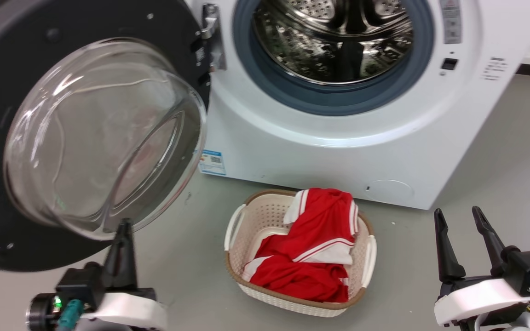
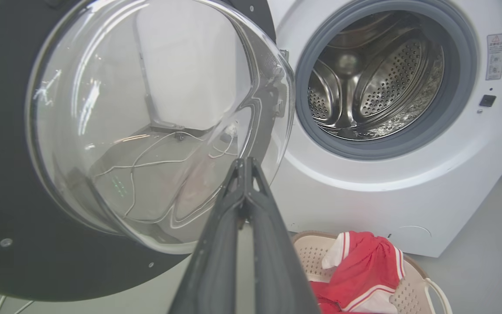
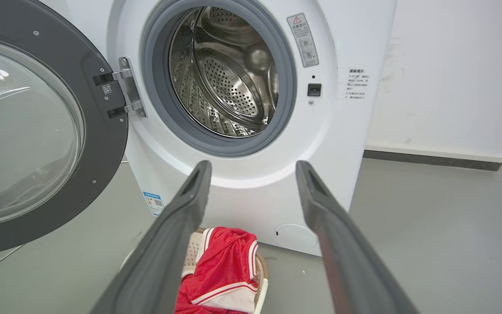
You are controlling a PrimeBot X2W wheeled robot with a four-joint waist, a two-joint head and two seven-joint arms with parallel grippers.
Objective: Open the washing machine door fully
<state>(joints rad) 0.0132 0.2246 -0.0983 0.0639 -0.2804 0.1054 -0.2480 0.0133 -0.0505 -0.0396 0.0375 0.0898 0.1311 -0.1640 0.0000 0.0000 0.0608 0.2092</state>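
Right now your biggest landmark is the washing machine (image 1: 329, 151), a white front-loader standing on the grey floor (image 1: 499, 174) with its mouth uncovered. The washing machine door (image 1: 16, 41) hangs off the hinge (image 1: 212, 37) on the left side of the opening, swung well out so that its inner face and the clear glass bowl (image 1: 104, 138) look back at you. Inside the grey rubber ring (image 1: 338, 99) you can see the perforated steel drum (image 1: 334, 37). On the floor just in front of the machine sits a cream laundry basket (image 1: 235, 225) holding a red garment (image 1: 315, 248) with white stripes. Your left gripper (image 1: 124, 226) is at the lower left, its fingers pressed together with nothing between them, the tip lying at the lower rim of the glass bowl; whether it touches the glass cannot be told. Your right gripper (image 1: 457, 211) sits at the lower right, well apart from the door, fingers spread and empty. A blue label (image 1: 212, 162) is stuck low on the machine's front, and a small round cover flap (image 1: 389, 191) sits near its bottom right corner.
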